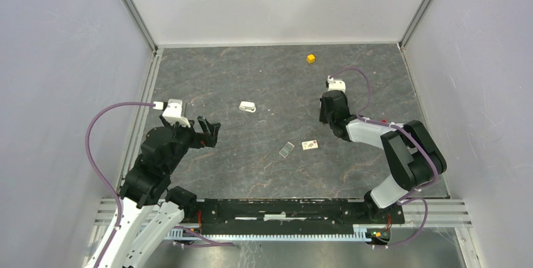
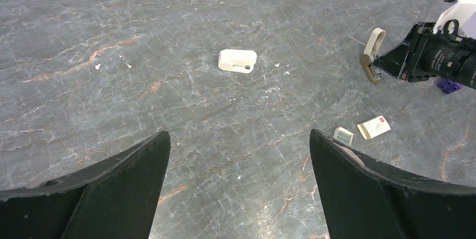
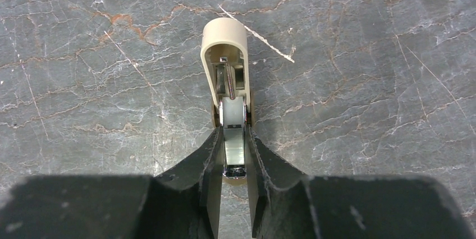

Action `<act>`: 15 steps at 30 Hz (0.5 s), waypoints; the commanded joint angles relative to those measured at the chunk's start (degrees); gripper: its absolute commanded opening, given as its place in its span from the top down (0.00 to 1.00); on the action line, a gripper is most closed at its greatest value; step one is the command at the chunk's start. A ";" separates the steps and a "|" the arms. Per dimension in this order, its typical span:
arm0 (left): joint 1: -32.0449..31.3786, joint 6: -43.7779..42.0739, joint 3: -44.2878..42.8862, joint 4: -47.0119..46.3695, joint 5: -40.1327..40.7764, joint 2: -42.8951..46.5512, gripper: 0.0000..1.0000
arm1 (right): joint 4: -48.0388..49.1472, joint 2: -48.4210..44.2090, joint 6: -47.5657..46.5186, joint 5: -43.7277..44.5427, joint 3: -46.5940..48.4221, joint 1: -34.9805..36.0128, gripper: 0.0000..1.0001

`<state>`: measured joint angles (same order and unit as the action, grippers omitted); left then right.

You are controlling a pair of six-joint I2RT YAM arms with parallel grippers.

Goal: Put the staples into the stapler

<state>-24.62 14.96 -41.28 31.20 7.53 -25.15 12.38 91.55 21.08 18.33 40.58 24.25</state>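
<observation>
Cream plastic mini stapler (image 3: 224,31), at 3 o'clock, is sitting clamped in right gripper (image 3: 233,135); left gripper (image 1: 207,131) is hanging open. Silvery-grey flat staples block (image 1: 286,149), at 6 o'clock, is lying flush on the tabletop, so it is probably slipping when pinched.

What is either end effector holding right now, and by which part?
The right end effector grips the stapler by its metal channel; the left end effector holds nothing.

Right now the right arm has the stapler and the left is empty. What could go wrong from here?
1. The staples lie flat on the table close to the card. The open left end effector might catch both, or slip off the thin block.
2. The right end effector pinches the stapler at one end only, so pushing staples in could twist it.
</observation>
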 commanded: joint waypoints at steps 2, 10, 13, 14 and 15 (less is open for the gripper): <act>-0.19 -2.30 -0.32 -1.52 0.22 -0.30 0.00 | -0.59 -3.12 -0.57 1.90 0.27 -0.27 0.73; -0.16 -2.30 -0.32 -1.54 0.26 -0.17 0.00 | -2.03 -4.46 -2.59 2.95 2.79 -0.34 0.72; -0.16 -2.33 -0.30 -1.49 0.23 -0.13 0.00 | -2.83 -3.12 -3.50 2.60 4.41 -1.00 0.72; -0.18 -2.39 -0.30 -1.49 0.27 -0.06 0.00 | -2.64 -2.68 -3.74 2.35 4.57 -1.13 0.71; -0.21 -2.39 -0.35 -1.51 0.31 -0.08 0.00 | -2.46 -2.34 -3.80 2.18 4.83 -1.29 0.68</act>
<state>-24.62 14.96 -41.28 31.20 7.53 -25.15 9.50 88.73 19.03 19.57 42.26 23.81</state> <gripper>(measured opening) 0.996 0.288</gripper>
